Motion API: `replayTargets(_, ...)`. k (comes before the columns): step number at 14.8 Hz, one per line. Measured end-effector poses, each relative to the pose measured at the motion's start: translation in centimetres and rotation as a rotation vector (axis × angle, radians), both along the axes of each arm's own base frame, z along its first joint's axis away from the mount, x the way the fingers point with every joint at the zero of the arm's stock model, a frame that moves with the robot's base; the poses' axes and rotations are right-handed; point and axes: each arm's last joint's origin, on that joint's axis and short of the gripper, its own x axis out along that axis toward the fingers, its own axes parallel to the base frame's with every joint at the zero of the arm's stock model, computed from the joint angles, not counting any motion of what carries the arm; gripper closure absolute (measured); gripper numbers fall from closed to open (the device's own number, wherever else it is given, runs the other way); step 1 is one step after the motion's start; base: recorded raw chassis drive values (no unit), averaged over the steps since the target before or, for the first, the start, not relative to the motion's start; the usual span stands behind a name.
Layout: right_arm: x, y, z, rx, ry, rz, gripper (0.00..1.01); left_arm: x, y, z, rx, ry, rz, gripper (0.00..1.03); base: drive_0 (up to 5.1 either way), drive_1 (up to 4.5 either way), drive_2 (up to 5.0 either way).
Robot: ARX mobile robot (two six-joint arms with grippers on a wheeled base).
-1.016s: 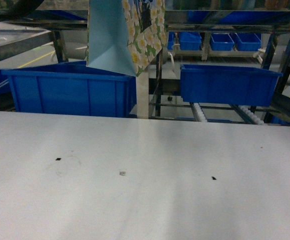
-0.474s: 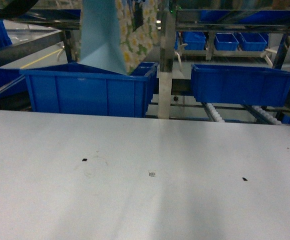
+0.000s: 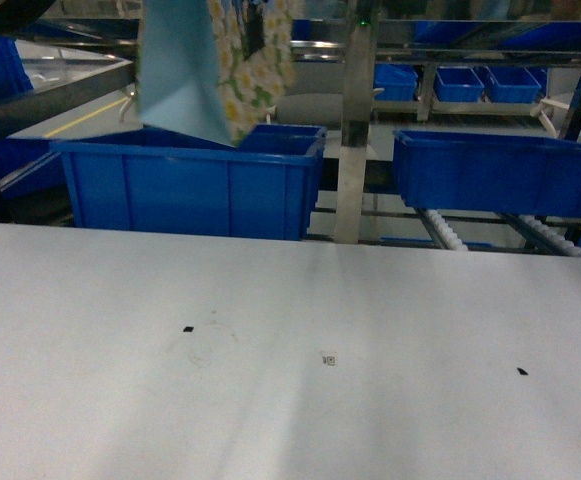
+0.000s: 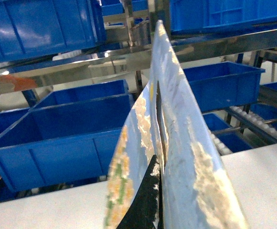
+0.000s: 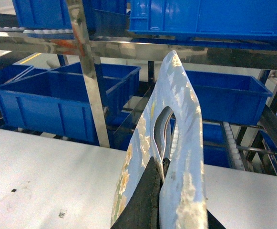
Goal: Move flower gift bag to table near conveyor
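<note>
Up by the conveyor (image 3: pixel 440 225), holds gift bag (image 3: pixel 210 70) aloft, pinched by left pincer (image 4: pixel 145 200) and right pincer (image 5: pixel 152 200), not yet lowered onto the table (image 3: pixel 270 420).

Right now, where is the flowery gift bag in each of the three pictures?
Head view: the flower gift bag hangs at top left, above a blue bin.
Left wrist view: seen edge-on, rising from bottom centre.
Right wrist view: edge-on again, bottom centre, its handle hole showing.
Shared landmark: the white table below, with the shiny conveyor rack behind.
</note>
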Motion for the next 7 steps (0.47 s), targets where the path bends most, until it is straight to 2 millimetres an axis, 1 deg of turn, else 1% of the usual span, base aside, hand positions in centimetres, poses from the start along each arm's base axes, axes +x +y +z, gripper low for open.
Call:
replayTargets(3, 0.2, 0.2, 0.1, -0.001, -0.015, 0.0, 0.99, -0.3, -0.4, 0.0, 0.001, 0.004, -0.028, 1.01, -5.0, 2.47, 2.5)
replayTargets(5, 1.3, 1.0, 0.0, 0.018, -0.054, 0.01, 0.99, -0.3, -0.5, 0.0, -0.002, 0.004, -0.037, 1.01, 0.0, 0.0, 0.0)
replayTargets(6, 2.1, 1.4, -0.5, 0.041, -0.066, 0.017, 0.99, -0.3, -0.5, 0.0, 0.0, 0.004, -0.034, 1.01, 0.0, 0.0, 0.0)
replayTargets(7, 2.7, 1.5, -1.6, 0.061, -0.066, 0.024, 0.99, -0.3, -0.4, 0.0, 0.0, 0.003, -0.027, 1.01, 0.0, 0.0, 0.0)
